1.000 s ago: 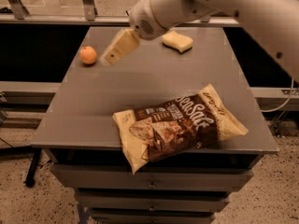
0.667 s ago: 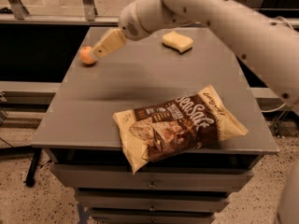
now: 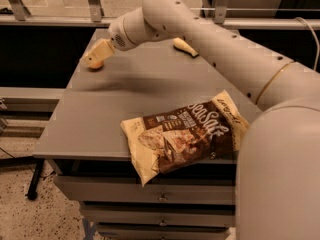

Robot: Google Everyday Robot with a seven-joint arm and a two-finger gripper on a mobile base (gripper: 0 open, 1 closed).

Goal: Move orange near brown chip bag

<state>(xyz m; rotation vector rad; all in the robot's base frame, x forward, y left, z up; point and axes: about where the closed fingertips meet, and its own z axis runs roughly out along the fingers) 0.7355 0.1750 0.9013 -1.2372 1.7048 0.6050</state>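
Note:
The orange (image 3: 96, 64) sits at the far left of the grey table (image 3: 100, 119), mostly covered by my gripper. My gripper (image 3: 91, 58) is right over the orange, reaching in from the right. The brown chip bag (image 3: 184, 134) lies flat at the table's front edge, right of centre, well apart from the orange.
A pale yellow sponge (image 3: 185, 47) lies at the back of the table, partly behind my arm (image 3: 215, 49). Drawers (image 3: 160, 199) sit under the table's front edge. A rail and floor run behind the table.
My gripper has moved left and down across the table's back, from beside the sponge to right over the orange. The arm now stretches across the view.

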